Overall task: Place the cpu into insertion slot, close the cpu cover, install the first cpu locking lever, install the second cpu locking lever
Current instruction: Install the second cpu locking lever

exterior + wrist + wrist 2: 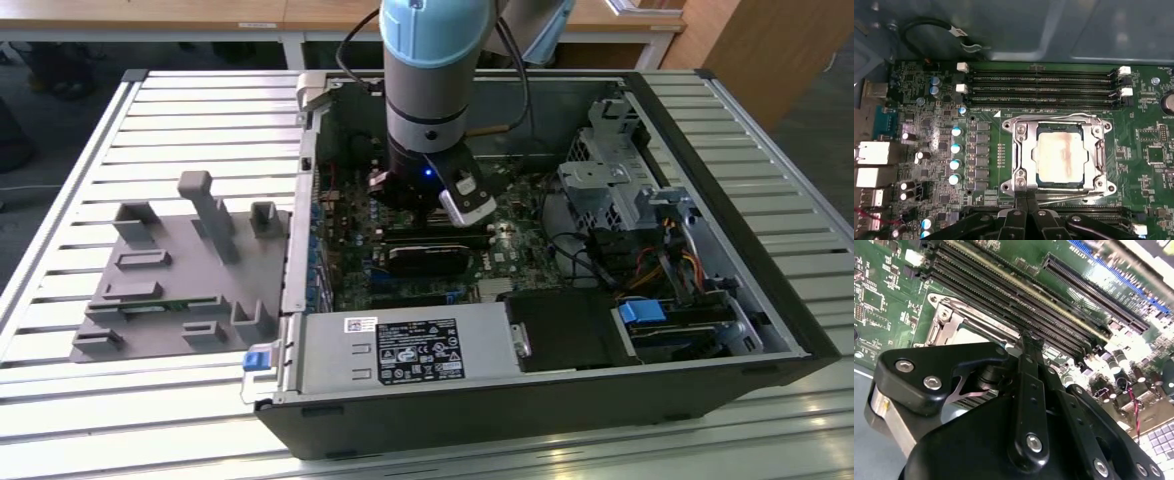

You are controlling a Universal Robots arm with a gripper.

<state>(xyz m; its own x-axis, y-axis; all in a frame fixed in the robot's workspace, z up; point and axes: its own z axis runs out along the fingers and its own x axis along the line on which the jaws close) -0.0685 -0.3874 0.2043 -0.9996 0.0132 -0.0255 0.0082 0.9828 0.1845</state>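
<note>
In the first wrist view the cpu (1060,154), a silvery square chip with a pale smear on top, lies in its socket on the green motherboard. The cpu cover (1023,156), a silvery frame plate, lies flat around it. A thin wire locking lever (1059,117) runs along the socket side nearest the memory slots, and another (1100,150) runs along the opposite side. My gripper (1026,200) is shut, its black fingertips together at the socket's edge with nothing seen between them. The second wrist view shows the fingers (1030,347) above the cover's corner (946,320). In the exterior view the gripper (430,205) hangs inside the open case.
Black memory slots (1044,85) lie beside the socket. A black heatsink block (427,255), the power supply box (400,350) and a drive cage (614,190) crowd the case. A grey fixture (174,270) sits on the slatted table at the exterior view's left.
</note>
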